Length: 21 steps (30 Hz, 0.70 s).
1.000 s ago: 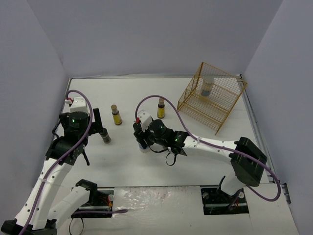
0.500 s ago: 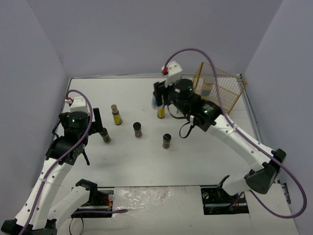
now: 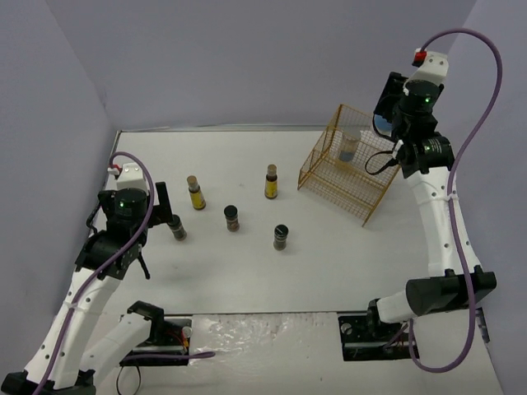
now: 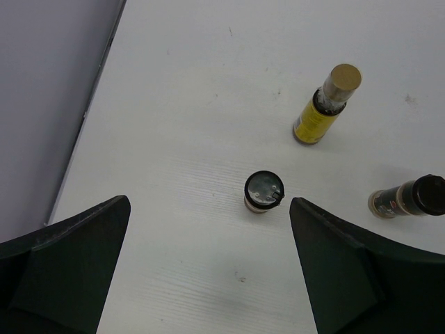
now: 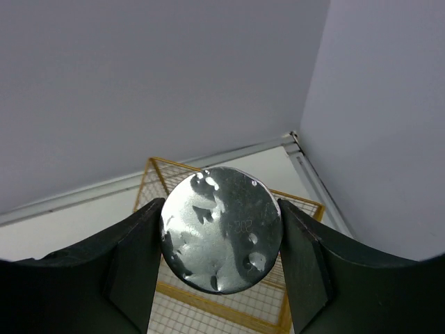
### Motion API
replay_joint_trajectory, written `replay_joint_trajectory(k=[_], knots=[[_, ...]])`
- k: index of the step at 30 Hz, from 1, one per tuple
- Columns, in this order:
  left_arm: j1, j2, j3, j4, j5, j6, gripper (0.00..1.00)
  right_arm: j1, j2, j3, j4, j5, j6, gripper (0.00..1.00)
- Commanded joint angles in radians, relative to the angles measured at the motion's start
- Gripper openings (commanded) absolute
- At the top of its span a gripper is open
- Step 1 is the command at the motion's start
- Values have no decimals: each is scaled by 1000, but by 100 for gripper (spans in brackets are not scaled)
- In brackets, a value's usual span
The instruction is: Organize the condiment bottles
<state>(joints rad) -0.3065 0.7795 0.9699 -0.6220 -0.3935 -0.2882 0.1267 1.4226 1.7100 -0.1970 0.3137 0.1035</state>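
Above the wire rack [image 3: 347, 176], right tool [image 5: 221, 238] around silver-lidded jar [image 5: 222, 226]

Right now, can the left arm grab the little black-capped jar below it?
Probably yes. The left gripper hangs open above the black-capped jar, which stands upright with nothing between them.

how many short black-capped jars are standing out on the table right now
3. The left jar stands furthest left, the middle jar right of it, and the right jar further right, lower in the top view. None appears hidden.
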Motion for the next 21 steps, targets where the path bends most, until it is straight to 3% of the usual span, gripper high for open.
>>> replay_joint_trajectory(k=[1,13,21], knots=[[-5,-13,11,61,-3,15,97,-83,64,50,103,-55,38,0],[-11,-21,7,59,4,17,97,-160,198,55,134,-90,62,0],[-13,-26,7,59,2,19,97,-164,226,-36,228,-102,71,0]])
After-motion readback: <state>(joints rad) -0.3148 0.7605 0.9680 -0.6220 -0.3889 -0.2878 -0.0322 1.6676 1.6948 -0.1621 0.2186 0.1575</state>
